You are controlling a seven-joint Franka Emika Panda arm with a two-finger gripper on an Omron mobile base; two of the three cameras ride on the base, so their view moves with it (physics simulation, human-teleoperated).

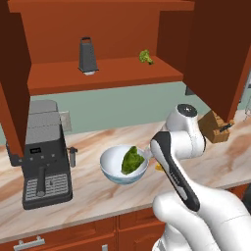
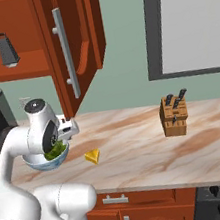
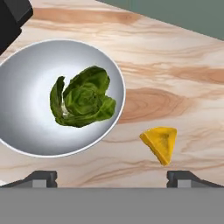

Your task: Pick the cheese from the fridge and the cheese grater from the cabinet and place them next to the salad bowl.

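Showing the gripper (image 3: 111, 180) from above the counter, the hand view is presenting both fingertips (image 3: 41, 178) standing spread wide apart and holding nothing. Just beyond the right-hand fingertip, the cheese (image 3: 160, 143) is lying flat on the marble counter (image 3: 175, 78), untouched by either finger. Ahead of the left-hand fingertip, the salad bowl (image 3: 26, 131) is sitting with its green leaves (image 3: 81, 97) heaped toward the right side; cheese and bowl are lying just beside each other without touching.

Farther out, the right base view is showing the knife block (image 2: 174, 115) standing well off to the cheese's far side. The left base view is showing the coffee machine (image 1: 45, 157) sitting on the bowl's other side. High above the fingers, the cabinet (image 1: 103, 73) is hanging with its doors open, the cheese grater (image 1: 87, 56) standing upright on the shelf, a small green item (image 1: 145, 57) lying near it.
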